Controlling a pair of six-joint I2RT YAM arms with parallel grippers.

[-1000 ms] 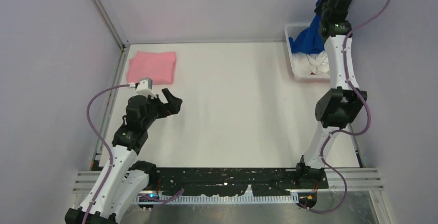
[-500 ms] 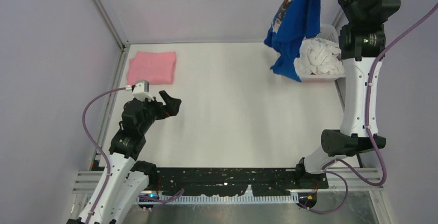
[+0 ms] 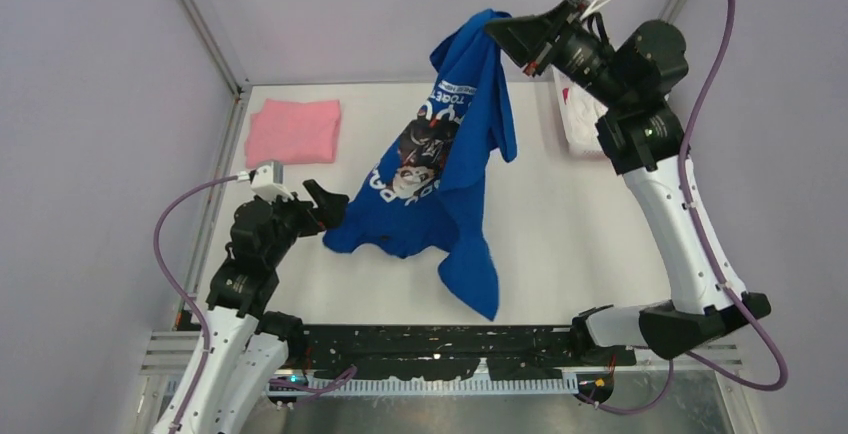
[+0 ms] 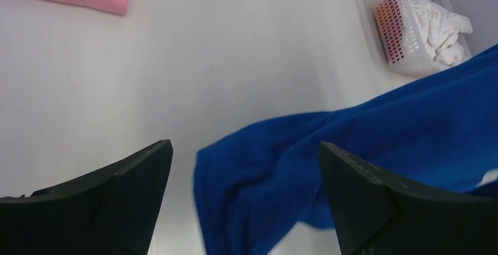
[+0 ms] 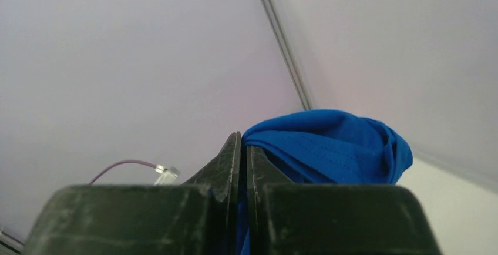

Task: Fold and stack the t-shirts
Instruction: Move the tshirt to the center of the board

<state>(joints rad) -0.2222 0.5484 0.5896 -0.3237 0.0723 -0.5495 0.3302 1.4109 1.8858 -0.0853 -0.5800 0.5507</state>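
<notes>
Cloth aloft — a royal blue t-shirt with a round panda print [image 3: 440,164] hangs from the right pincer [image 3: 497,26], whose fingers are clamped tight on a bunch of its fabric high above the white counter [image 3: 560,234]. Its lower folds reach the counter just in front of the left pincer [image 3: 325,204] — spread wide, gripping nothing. A folded light pink t-shirt [image 3: 293,131] lies at the far left corner, well apart.
</notes>
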